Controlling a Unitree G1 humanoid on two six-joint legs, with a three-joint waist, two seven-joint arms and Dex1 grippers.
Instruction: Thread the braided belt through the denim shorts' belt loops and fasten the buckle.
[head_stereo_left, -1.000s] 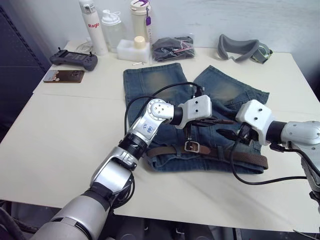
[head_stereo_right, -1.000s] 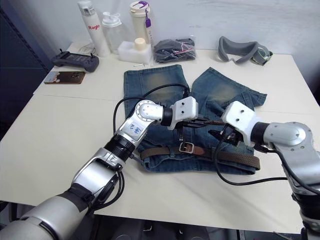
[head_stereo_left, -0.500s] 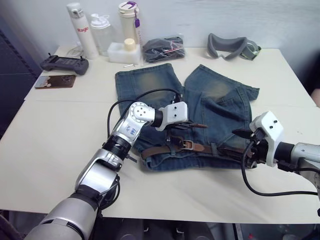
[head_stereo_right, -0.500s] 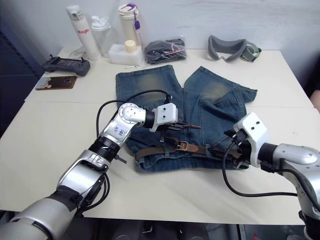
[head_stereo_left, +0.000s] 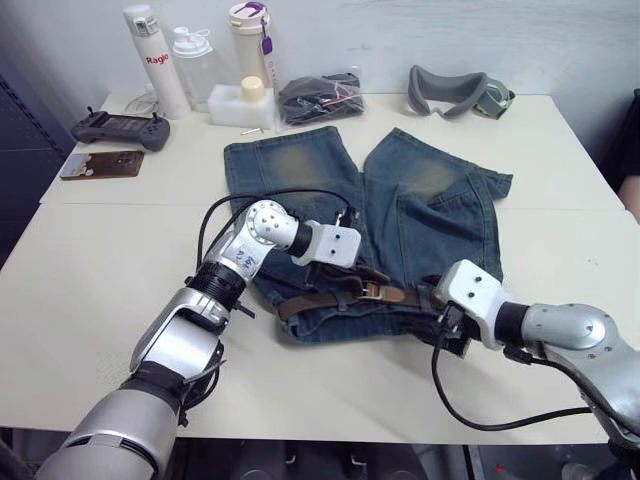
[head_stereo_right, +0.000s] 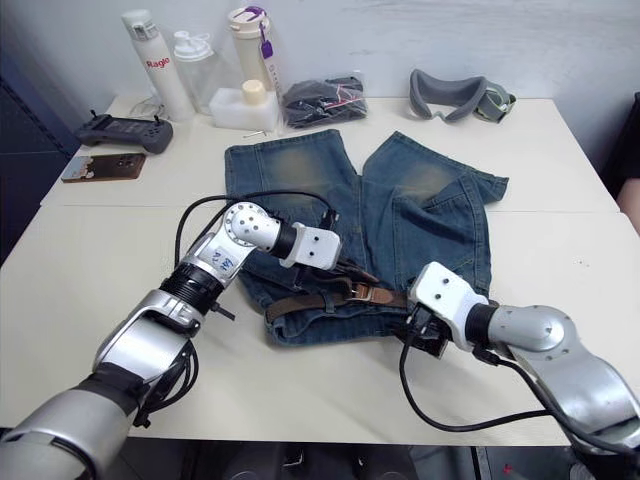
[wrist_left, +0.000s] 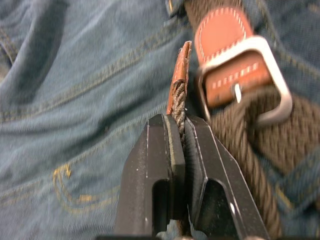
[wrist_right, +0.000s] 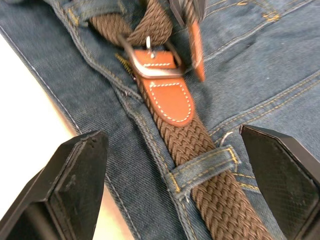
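Two arms reach over the shorts (head_stereo_left: 400, 215), which lie flat on the worktop (head_stereo_left: 90, 280) with the waistband toward me and the legs pointing away. My left jaws (wrist_left: 181, 150) are clamped on the tan leather tip of the belt (wrist_right: 200, 145), pinching it edge-on just beside the buckle (wrist_left: 250, 82); from the head view that grip sits at the middle of the waistband (head_stereo_left: 345, 285). My right jaws (wrist_right: 175, 200) stand wide apart, holding nothing, hovering over the waistband just right of the buckle, one on each side of the strap. Below them the belt runs along the waistband and passes under a loop (wrist_right: 202, 167), with its tan tab stitched at the silver frame. Along the far edge of the worktop stand bottles (head_stereo_left: 150, 60), a dark bundle in plastic (head_stereo_left: 320, 97), a grey headset (head_stereo_left: 455, 90), a controller (head_stereo_left: 120, 128) and a phone (head_stereo_left: 100, 163).
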